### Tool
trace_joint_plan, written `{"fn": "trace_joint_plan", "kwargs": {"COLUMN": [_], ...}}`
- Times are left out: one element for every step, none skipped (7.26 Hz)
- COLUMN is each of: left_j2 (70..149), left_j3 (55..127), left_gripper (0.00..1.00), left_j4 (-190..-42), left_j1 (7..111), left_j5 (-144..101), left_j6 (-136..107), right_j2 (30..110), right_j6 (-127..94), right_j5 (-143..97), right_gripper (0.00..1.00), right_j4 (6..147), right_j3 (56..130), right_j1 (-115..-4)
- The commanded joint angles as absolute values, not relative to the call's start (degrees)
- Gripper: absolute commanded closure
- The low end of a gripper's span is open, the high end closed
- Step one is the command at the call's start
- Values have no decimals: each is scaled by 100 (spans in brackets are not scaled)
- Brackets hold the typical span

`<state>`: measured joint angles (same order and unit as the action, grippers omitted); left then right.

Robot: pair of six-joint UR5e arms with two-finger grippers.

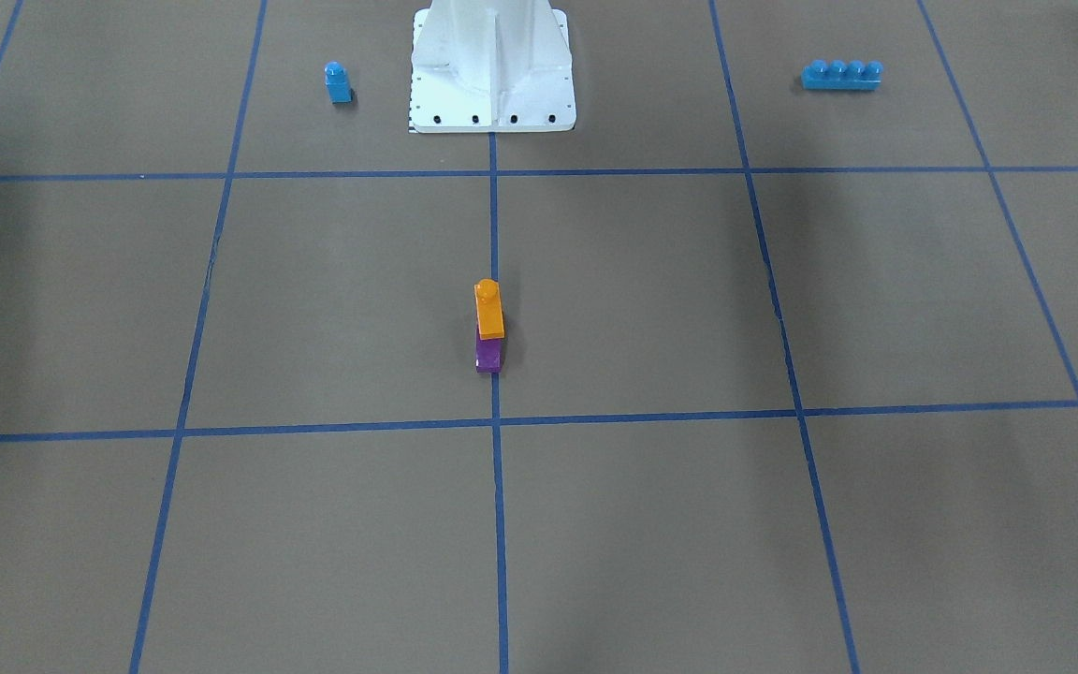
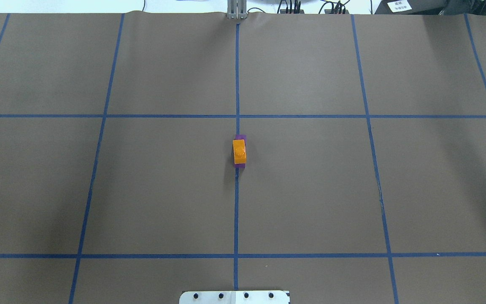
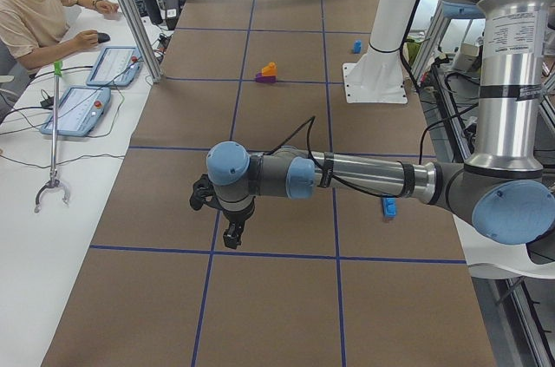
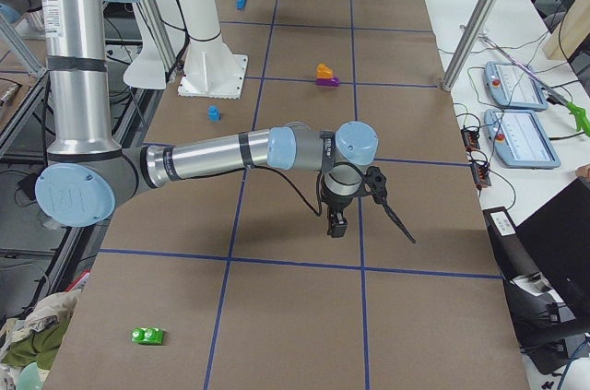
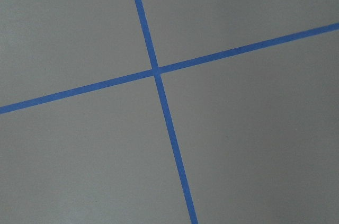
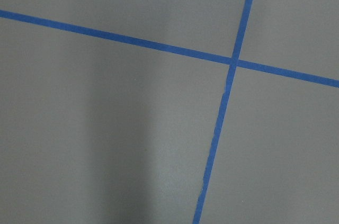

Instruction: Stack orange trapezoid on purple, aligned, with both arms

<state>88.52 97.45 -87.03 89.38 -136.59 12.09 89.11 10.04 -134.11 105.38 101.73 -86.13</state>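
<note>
The orange trapezoid (image 1: 488,309) sits on top of the purple block (image 1: 488,357) at the table's middle, on the centre tape line. From overhead, the orange trapezoid (image 2: 239,151) covers most of the purple block (image 2: 239,137), whose edges show at both ends. Both arms are away from the stack. My left gripper (image 3: 232,235) hangs over the table in the exterior left view only. My right gripper (image 4: 337,224) shows in the exterior right view only. I cannot tell if either is open or shut. The wrist views show only paper and tape.
A small blue block (image 1: 338,82) and a long blue brick (image 1: 841,75) lie on either side of the white robot base (image 1: 492,84). A green block (image 4: 147,336) lies at the table's right end. An operator (image 3: 35,16) sits beside the table.
</note>
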Motion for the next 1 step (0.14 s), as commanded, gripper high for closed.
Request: {"fn": "trace_joint_plan", "kwargs": {"left_j2": [8842], "left_j3": [9791], "left_gripper": [0], "left_j4": [-8710], "left_j1": [8938], "left_j5": [-13649], "left_j6": [1213], "right_j2": [8903], "right_j6": [1002], "right_j5": [-13403], "right_gripper": [0], "right_j4": [10538], "right_j3": [10160], "right_j1": [-8613]}}
